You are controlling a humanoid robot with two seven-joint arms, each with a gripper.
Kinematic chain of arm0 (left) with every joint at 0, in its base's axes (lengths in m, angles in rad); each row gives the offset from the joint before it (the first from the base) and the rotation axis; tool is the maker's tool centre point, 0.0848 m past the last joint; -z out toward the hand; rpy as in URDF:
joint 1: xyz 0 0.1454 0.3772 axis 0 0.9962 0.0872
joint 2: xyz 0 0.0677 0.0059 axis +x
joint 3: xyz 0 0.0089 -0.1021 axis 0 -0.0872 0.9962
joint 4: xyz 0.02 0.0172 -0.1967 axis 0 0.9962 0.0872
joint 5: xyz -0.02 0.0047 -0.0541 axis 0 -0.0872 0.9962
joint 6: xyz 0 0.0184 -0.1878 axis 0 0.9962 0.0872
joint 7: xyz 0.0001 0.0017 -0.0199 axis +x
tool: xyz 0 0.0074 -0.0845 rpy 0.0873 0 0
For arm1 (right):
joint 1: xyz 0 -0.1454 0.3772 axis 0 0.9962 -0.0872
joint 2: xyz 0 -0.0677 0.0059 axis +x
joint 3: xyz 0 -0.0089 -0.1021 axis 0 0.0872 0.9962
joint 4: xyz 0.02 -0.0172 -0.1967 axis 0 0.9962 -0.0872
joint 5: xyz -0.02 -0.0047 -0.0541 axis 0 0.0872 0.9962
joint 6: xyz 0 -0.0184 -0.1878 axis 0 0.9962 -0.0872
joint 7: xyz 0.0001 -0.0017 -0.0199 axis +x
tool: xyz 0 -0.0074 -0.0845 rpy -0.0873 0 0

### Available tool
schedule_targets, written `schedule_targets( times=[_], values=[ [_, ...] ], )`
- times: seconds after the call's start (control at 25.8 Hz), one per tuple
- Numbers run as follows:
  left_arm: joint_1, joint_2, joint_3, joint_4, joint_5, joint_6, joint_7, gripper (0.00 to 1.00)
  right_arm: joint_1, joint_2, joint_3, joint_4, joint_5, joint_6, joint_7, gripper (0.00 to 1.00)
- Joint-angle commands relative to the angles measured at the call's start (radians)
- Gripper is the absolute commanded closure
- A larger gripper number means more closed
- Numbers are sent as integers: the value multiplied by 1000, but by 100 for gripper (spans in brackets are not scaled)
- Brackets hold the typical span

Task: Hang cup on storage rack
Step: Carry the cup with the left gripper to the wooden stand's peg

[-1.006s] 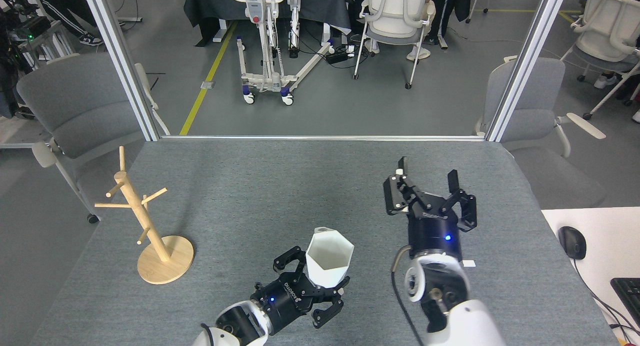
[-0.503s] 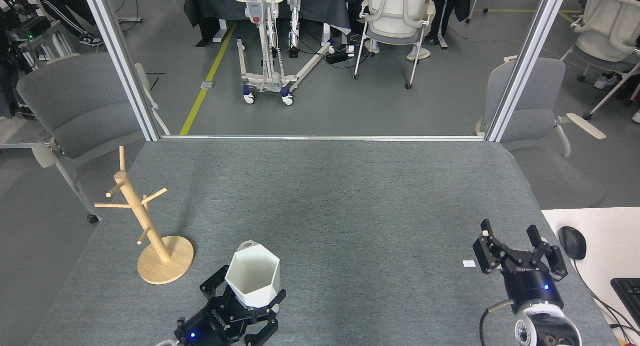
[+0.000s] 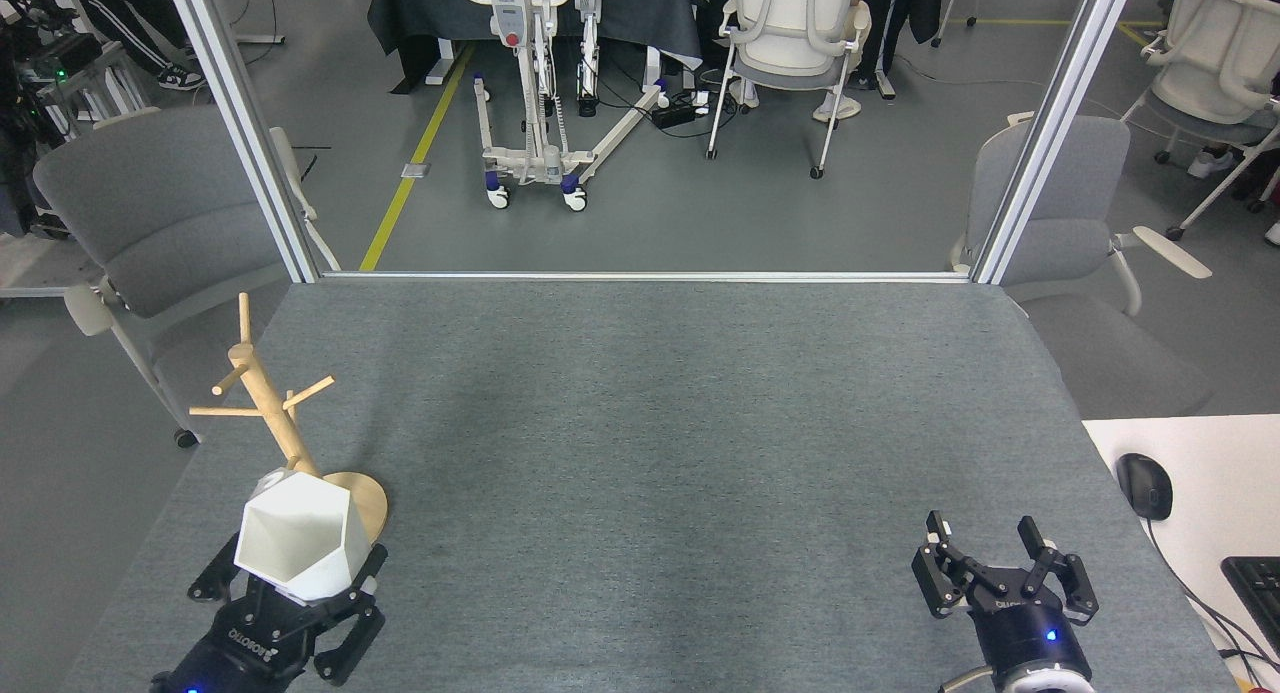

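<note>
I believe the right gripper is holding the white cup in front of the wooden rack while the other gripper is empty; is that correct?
Not quite: the head view shows the left gripper holding the white cup in front of the wooden rack, and the right gripper is the empty one.

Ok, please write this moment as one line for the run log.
left gripper: shut on cup | cup: upright, in front of storage rack base, not hung | right gripper: open, empty
</note>
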Motion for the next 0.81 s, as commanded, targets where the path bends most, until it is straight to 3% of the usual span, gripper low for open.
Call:
schedule_targets(
  times=[0.0, 0.27, 0.77],
  values=[
    [-43, 54, 46, 57, 23, 0, 4, 100, 12, 39, 17, 57, 13, 10, 4, 0],
    [-158, 117, 62, 227, 39, 0, 0, 100, -30, 41, 28, 130, 20, 8, 2, 0],
    [-276, 247, 77, 451, 76, 0, -5, 100, -37, 53, 24, 126, 14, 2, -6, 0]
  ],
)
